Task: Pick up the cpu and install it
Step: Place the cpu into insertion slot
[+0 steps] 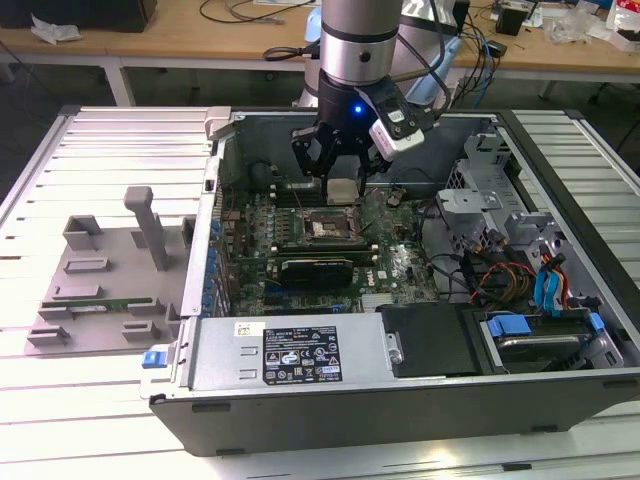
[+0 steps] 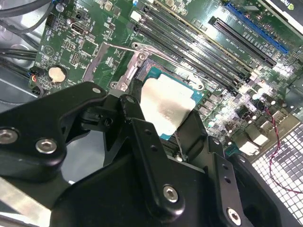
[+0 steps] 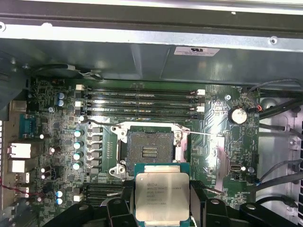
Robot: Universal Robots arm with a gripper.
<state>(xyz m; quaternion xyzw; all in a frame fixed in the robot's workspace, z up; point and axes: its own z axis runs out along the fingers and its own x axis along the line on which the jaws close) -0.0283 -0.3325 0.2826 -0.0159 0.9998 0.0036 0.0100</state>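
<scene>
While pinched flat in the gripper [image 1: 343,183], the cpu [image 3: 162,195] hangs over the board [image 3: 57,124].
The open socket [image 3: 149,150] lies just below, slightly aside.

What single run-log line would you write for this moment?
gripper: shut on cpu | cpu: in air by socket | socket: open, empty

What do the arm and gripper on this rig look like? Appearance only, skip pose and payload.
A silver-grey cylindrical arm ends in a black wrist section with a blue light. A small white box is mounted beside it. The black jointed-link gripper has silver screw heads.
</scene>
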